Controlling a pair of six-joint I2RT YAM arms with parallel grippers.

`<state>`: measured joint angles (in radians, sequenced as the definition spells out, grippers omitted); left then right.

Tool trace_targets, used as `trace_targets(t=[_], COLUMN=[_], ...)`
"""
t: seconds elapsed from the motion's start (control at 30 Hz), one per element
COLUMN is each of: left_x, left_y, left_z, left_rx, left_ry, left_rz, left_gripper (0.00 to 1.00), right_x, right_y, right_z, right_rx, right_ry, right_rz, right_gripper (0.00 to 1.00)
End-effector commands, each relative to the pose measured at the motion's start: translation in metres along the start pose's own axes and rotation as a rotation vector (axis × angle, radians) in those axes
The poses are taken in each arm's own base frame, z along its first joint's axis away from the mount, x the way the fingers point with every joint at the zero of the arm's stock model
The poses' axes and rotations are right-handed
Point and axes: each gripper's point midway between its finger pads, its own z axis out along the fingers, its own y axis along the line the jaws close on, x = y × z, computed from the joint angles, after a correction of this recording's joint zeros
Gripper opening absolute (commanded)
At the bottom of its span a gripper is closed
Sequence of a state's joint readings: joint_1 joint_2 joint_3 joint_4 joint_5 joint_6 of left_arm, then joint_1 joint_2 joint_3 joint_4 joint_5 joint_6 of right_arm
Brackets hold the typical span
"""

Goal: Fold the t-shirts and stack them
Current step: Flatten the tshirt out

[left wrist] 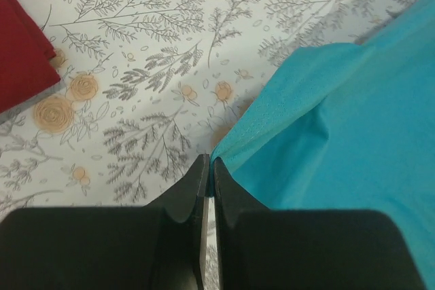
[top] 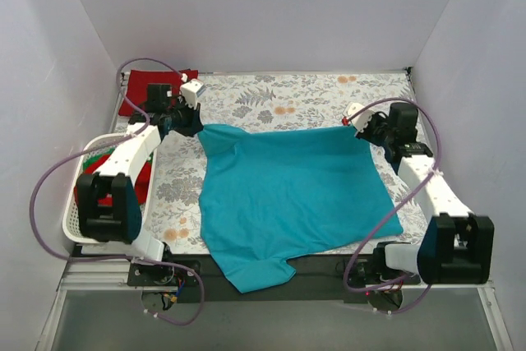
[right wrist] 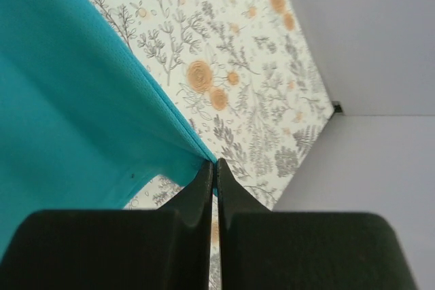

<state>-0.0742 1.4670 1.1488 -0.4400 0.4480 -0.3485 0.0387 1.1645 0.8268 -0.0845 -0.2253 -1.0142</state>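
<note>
We are working on the teal t-shirt (top: pixel 288 195). Nearest to us, its near end is spilling over the near edge of the counter (top: pixel 279 96), with one flap dangling off. For whatever fold we are making, we are needing enough lift for that trailing end to follow without snagging on the edge.

On the near left, the white laundry basket (top: pixel 71 221) is holding red and green t-shirts (top: pixel 97 162) that are waiting their turn, and we are minding the left arm beside it. Through the middle, the teal cloth is lying mostly flat, with a shallow ridge running from its far left corner.

At the far edge, the left pincer (left wrist: pixel 209 162) is clenched on the shirt's far left corner and the right pincer (right wrist: pixel 212 164) is clenched on its far right corner. Each is pinching only a thin bit of hem at the fingertips. With so slim a bite, we are judging slip to be the main risk. We are aiming to move both arms together, at matching height and pace, with the edge between them taut but not stretched, so the fold line comes out straight.

In the far left corner, a dark red t-shirt (top: pixel 131 98) is lying folded, apart from the teal one. That is looking like the place for stacking.
</note>
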Motion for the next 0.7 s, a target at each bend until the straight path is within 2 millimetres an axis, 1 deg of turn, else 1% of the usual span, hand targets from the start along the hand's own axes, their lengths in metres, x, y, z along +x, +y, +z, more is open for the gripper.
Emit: trace_targets(t=[0.0, 0.03, 0.07, 0.1, 0.13, 0.17, 0.2, 0.23, 0.27, 0.3, 0.33, 0.37, 0.4, 0.47, 0.5, 0.53, 0.57, 0.6, 0.63, 0.67], left_x=[-0.036, -0.033, -0.033, -0.031, -0.034, -0.034, -0.037, -0.037, -0.038, -0.039, -0.036, -0.04, -0.04, -0.043, -0.048, -0.048, -0.047, -0.042, -0.042, -0.042], left_y=[0.022, 0.032, 0.035, 0.04, 0.044, 0.05, 0.053, 0.055, 0.061, 0.065, 0.07, 0.083, 0.09, 0.094, 0.094, 0.091, 0.083, 0.083, 0.081, 0.074], left_z=[0.023, 0.043, 0.053, 0.063, 0.071, 0.086, 0.093, 0.099, 0.113, 0.118, 0.125, 0.135, 0.14, 0.145, 0.15, 0.151, 0.155, 0.155, 0.156, 0.157], left_rx=[-0.032, -0.035, -0.038, -0.041, -0.044, -0.049, -0.054, -0.051, -0.069, -0.084, -0.107, -0.163, -0.189, -0.194, -0.186, -0.181, -0.177, -0.202, -0.209, -0.207], left_ry=[-0.063, -0.032, -0.02, -0.005, -0.002, 0.017, 0.02, 0.027, 0.041, 0.047, 0.068, 0.078, 0.089, 0.112, 0.108, 0.111, 0.118, 0.139, 0.143, 0.148], left_rz=[0.0, -0.008, -0.009, -0.016, -0.018, -0.02, -0.019, -0.013, -0.005, -0.001, 0.001, 0.012, 0.006, -0.01, -0.009, -0.001, 0.021, 0.057, 0.077, 0.093], left_gripper=[0.0, 0.0, 0.0, 0.0, 0.0, 0.0, 0.0, 0.0, 0.0, 0.0, 0.0, 0.0, 0.0, 0.0, 0.0, 0.0, 0.0, 0.0, 0.0, 0.0], right_x=[-0.002, 0.001, 0.0, 0.009, 0.012, 0.008, 0.017, 0.019, 0.022, 0.023, 0.024, 0.029, 0.025, 0.028, 0.027, 0.028, 0.028, 0.029, 0.027, 0.028], right_y=[-0.021, -0.021, -0.027, -0.02, -0.02, -0.028, -0.021, -0.023, -0.026, -0.028, -0.031, -0.029, -0.036, -0.037, -0.039, -0.039, -0.038, -0.038, -0.042, -0.04], right_z=[0.032, 0.04, 0.047, 0.061, 0.069, 0.074, 0.088, 0.093, 0.103, 0.108, 0.111, 0.118, 0.121, 0.124, 0.127, 0.127, 0.128, 0.13, 0.13, 0.132], right_rx=[0.005, -0.008, -0.01, -0.045, -0.054, -0.048, -0.078, -0.08, -0.08, -0.081, -0.076, -0.085, -0.076, -0.084, -0.085, -0.088, -0.097, -0.103, -0.098, -0.107], right_ry=[-0.018, -0.008, -0.011, 0.007, 0.014, 0.005, 0.022, 0.028, 0.04, 0.044, 0.049, 0.062, 0.056, 0.068, 0.068, 0.072, 0.073, 0.074, 0.073, 0.075], right_rz=[-0.015, -0.007, -0.007, 0.01, 0.017, 0.017, 0.029, 0.037, 0.05, 0.056, 0.059, 0.067, 0.064, 0.065, 0.063, 0.06, 0.062, 0.061, 0.06, 0.062], right_gripper=[0.01, 0.01, 0.01, 0.01, 0.01, 0.01, 0.01, 0.01, 0.01, 0.01, 0.01, 0.01, 0.01, 0.01, 0.01, 0.01, 0.01, 0.01, 0.01, 0.01])
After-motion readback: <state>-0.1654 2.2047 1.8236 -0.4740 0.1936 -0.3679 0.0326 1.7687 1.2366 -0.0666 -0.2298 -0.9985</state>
